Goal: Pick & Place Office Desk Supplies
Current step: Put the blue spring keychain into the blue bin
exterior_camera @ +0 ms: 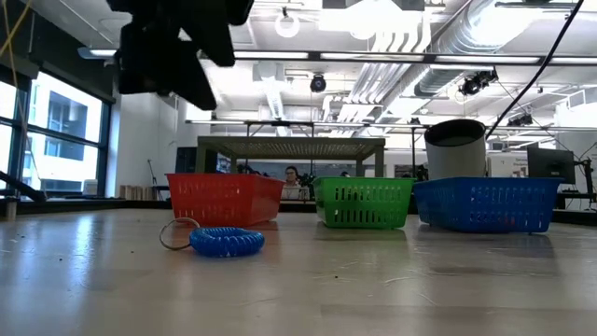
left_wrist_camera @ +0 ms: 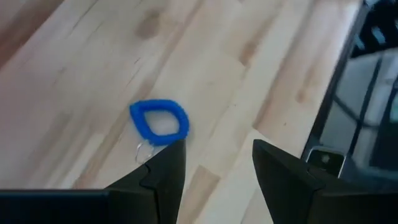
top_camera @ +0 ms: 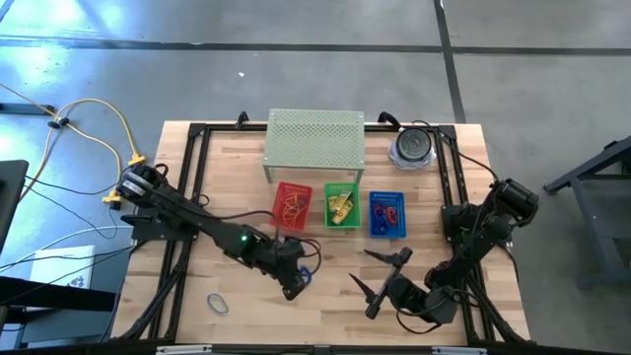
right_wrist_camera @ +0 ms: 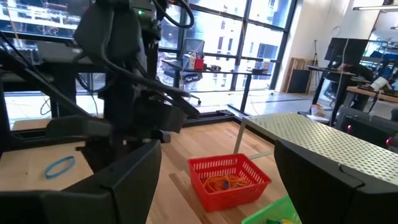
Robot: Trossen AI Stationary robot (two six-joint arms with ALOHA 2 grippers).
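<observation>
Flanking the green basket point(top_camera: 343, 205): red basket point(top_camera: 292, 204), blue basket point(top_camera: 387, 213).

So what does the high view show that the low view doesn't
Only the high view shows both arms whole, the open left gripper, the open right gripper, and what lies in the baskets: red and orange loops, yellow boxes, blue items.

Only the low view shows the room behind and a metal ring on the blue coil loop.

Both show the coil loop, the red basket, green basket, blue basket, the perforated shelf and the grey cylinder.
</observation>
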